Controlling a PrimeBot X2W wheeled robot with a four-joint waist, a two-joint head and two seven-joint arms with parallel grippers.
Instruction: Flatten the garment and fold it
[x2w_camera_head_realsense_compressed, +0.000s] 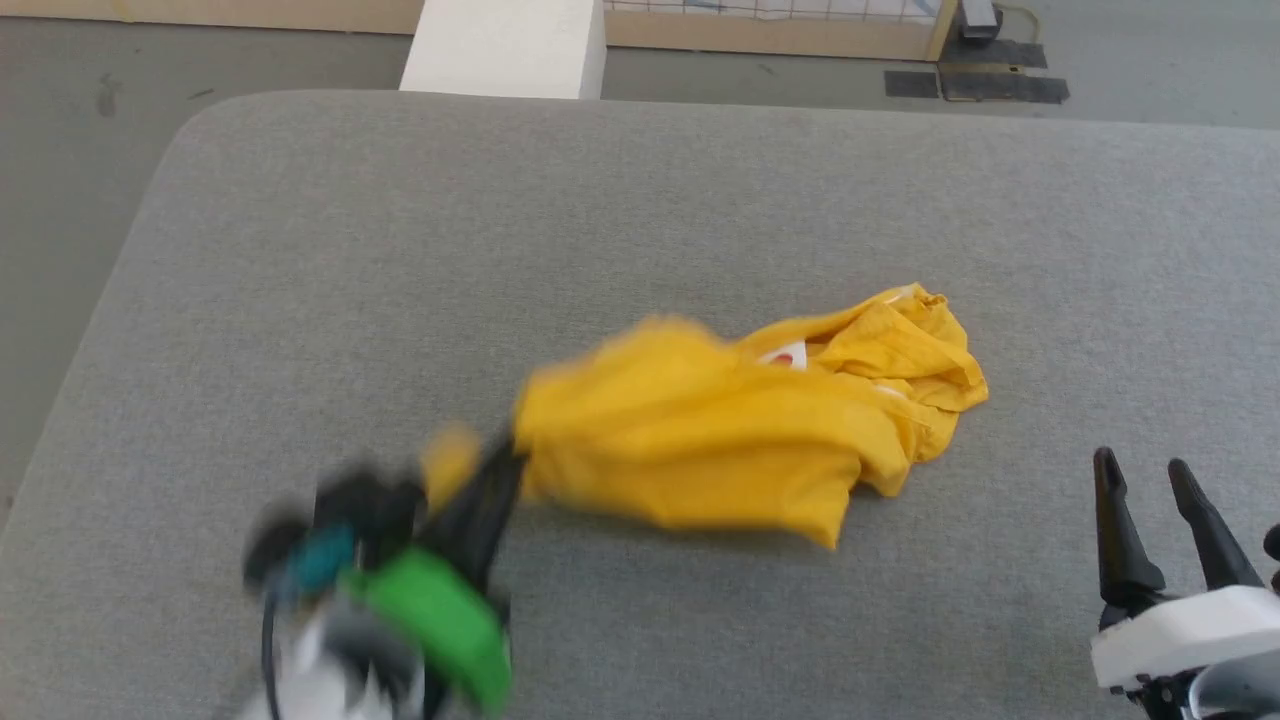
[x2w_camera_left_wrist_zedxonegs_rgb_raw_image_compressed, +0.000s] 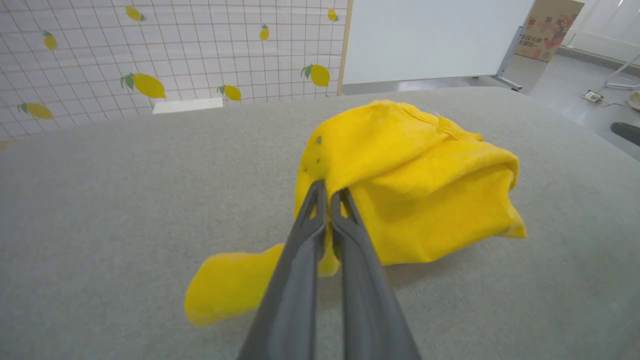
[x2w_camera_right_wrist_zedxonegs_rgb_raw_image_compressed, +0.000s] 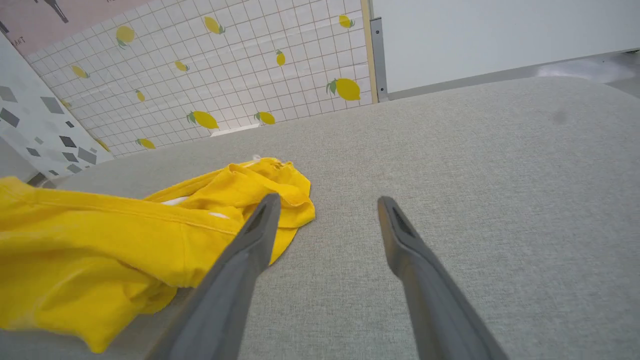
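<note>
The garment (x2w_camera_head_realsense_compressed: 740, 425) is a mustard-yellow T-shirt, bunched up in the middle of the grey padded table (x2w_camera_head_realsense_compressed: 400, 250). A bit of white and red print peeks out near its top. My left gripper (x2w_camera_head_realsense_compressed: 505, 450) is shut on the garment's left edge, blurred by motion; in the left wrist view its fingers (x2w_camera_left_wrist_zedxonegs_rgb_raw_image_compressed: 327, 200) pinch a fold of the garment (x2w_camera_left_wrist_zedxonegs_rgb_raw_image_compressed: 420, 180), which lifts off the surface. My right gripper (x2w_camera_head_realsense_compressed: 1140, 470) stands open at the lower right, apart from the cloth; in the right wrist view the right gripper (x2w_camera_right_wrist_zedxonegs_rgb_raw_image_compressed: 325, 202) is open, with the garment (x2w_camera_right_wrist_zedxonegs_rgb_raw_image_compressed: 125, 235) to its left.
The table's rounded far left corner (x2w_camera_head_realsense_compressed: 210, 110) and left edge border the grey floor (x2w_camera_head_realsense_compressed: 60, 150). A white block (x2w_camera_head_realsense_compressed: 505, 45) and a wooden-framed grid panel (x2w_camera_head_realsense_compressed: 780, 20) stand beyond the far edge. Bare table surface lies all around the garment.
</note>
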